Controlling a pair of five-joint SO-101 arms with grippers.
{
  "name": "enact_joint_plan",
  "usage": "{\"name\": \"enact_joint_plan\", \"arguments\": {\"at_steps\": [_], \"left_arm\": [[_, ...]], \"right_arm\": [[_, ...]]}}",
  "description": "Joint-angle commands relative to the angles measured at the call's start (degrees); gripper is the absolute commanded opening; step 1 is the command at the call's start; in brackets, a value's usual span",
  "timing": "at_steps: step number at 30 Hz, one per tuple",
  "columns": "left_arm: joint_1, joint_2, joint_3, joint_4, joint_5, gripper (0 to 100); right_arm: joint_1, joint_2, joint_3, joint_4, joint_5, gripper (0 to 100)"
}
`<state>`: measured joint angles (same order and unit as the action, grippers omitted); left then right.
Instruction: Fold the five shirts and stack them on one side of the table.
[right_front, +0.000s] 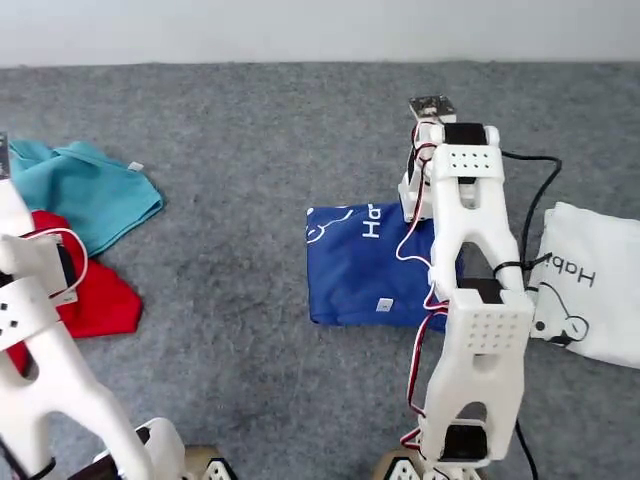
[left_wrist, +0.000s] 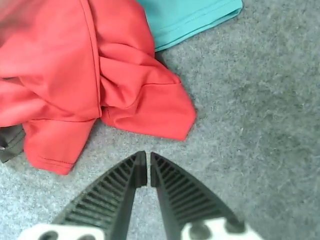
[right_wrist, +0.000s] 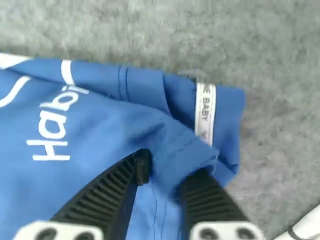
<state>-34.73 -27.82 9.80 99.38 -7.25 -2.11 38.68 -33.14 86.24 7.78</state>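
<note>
A folded blue shirt (right_front: 360, 270) with white print lies mid-table. My right arm (right_front: 465, 190) stands over its far right corner. In the right wrist view my right gripper (right_wrist: 167, 180) is closing on a raised fold of the blue shirt (right_wrist: 90, 125) near the white neck label (right_wrist: 205, 112). A crumpled red shirt (right_front: 100, 300) and a teal shirt (right_front: 85, 190) lie at the table's left. A white shirt (right_front: 590, 280) lies at the right edge. My left gripper (left_wrist: 148, 170) is shut and empty over bare carpet, close to the red shirt (left_wrist: 75, 75) and the teal shirt (left_wrist: 185, 15) beyond.
The table is covered in grey carpet (right_front: 230, 180), bare between the left pile and the blue shirt. A dark piece of cloth (left_wrist: 10, 142) peeks from under the red shirt. The left arm (right_front: 30, 300) partly covers the red shirt. A black cable (right_front: 535, 190) runs by the right arm.
</note>
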Motion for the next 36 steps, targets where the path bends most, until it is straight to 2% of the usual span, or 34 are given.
{"name": "enact_joint_plan", "arguments": {"at_steps": [1, 6, 16, 19, 24, 27, 32, 34, 36], "left_arm": [[-0.18, -1.32, -0.31, 0.97, -0.53, 2], [-0.18, -1.41, -0.57, 0.97, -0.53, 2], [-0.18, -1.41, -0.57, 0.97, -0.53, 2], [-0.18, -1.41, -0.57, 0.97, -0.53, 2], [-0.18, -1.41, -0.57, 0.97, -0.53, 2], [-0.18, -1.41, -0.57, 0.97, -0.53, 2], [-0.18, -1.41, -0.57, 0.97, -0.53, 2], [-0.18, -1.41, -0.57, 0.97, -0.53, 2], [-0.18, -1.41, -0.57, 0.97, -0.53, 2]], "right_arm": [[0.48, -0.66, -2.46, -1.54, 0.09, 2.3], [2.33, -0.22, -5.36, -2.24, 5.89, 0.9], [4.88, 1.63, -8.35, -10.33, 19.16, 1.5], [4.44, 3.65, -8.35, -10.07, 19.43, 2.4], [4.35, 3.03, -10.73, -3.03, 18.81, 17.7], [4.35, 1.27, -15.21, 2.07, 14.86, 21.3], [2.68, -0.75, -23.30, 10.77, 11.78, 20.3], [0.92, -0.57, -25.41, 15.34, 11.78, 15.3], [-0.57, -0.75, -24.62, 16.84, 11.87, 6.1]]}}
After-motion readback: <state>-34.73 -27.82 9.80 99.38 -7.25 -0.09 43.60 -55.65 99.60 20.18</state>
